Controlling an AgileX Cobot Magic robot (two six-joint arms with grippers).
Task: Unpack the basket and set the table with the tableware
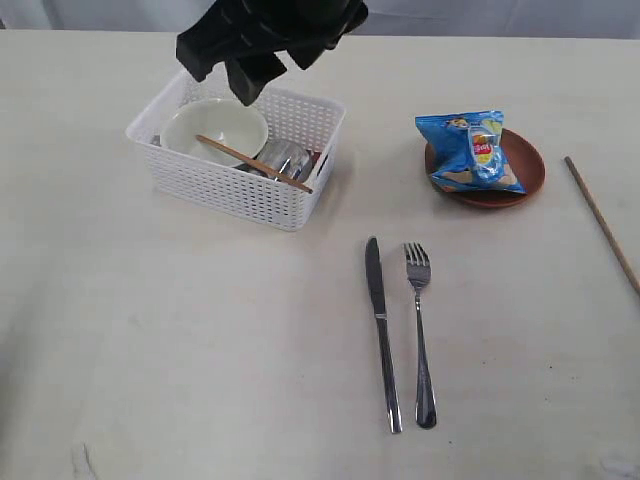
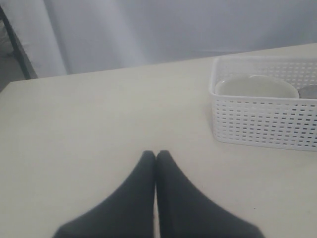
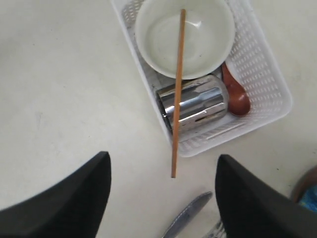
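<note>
basket (image 1: 230, 190) beneath the right claw (image 3: 162, 156) — spread wide, empty — left claw (image 2: 156, 153) closed on nothing over the table (image 2: 74, 124)

Snack bag (image 1: 474, 150): blue, crinkled, with a red-and-yellow logo on its face.
Backdrop (image 2: 173, 29): pale grey curtain, soft vertical folds.

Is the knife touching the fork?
Apart. The exterior view shows a strip of table between the knife and the fork along their whole length.
</note>
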